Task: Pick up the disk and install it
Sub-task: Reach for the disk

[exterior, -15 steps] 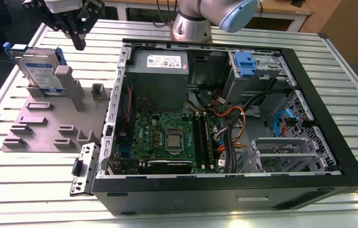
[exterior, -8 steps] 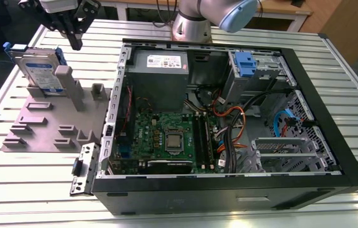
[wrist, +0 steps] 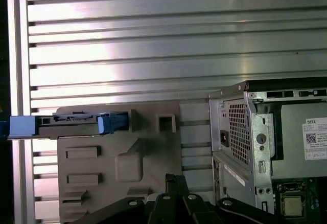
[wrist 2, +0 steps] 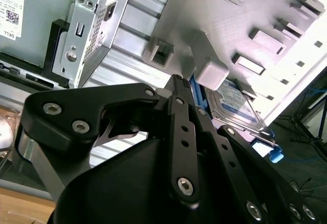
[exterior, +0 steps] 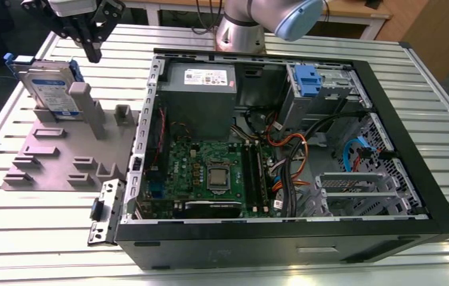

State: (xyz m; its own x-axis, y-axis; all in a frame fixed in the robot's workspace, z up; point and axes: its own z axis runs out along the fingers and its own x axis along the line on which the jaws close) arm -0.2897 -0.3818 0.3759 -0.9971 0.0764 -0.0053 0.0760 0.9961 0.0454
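Note:
The disk [exterior: 49,89] stands on edge in a slot at the back of the grey holder block [exterior: 57,161], on the exterior view's left. It is silver with a blue-and-white label and blue rails. My gripper [exterior: 93,56] hangs just above and a little to the right of it, fingers pressed together and holding nothing. In the first wrist view the disk [wrist: 76,124] shows edge-on, apart from my gripper [wrist: 173,179]. The second wrist view has the disk [wrist 2: 237,106] beyond my gripper [wrist 2: 178,81].
An open computer case [exterior: 288,238] lies on the slatted metal table [exterior: 17,226], right of the holder block. Inside are a grey power-supply box [exterior: 200,89], a motherboard [exterior: 208,173], cables, and a drive bay with a blue latch [exterior: 307,80]. The arm's base [exterior: 240,30] stands behind the case.

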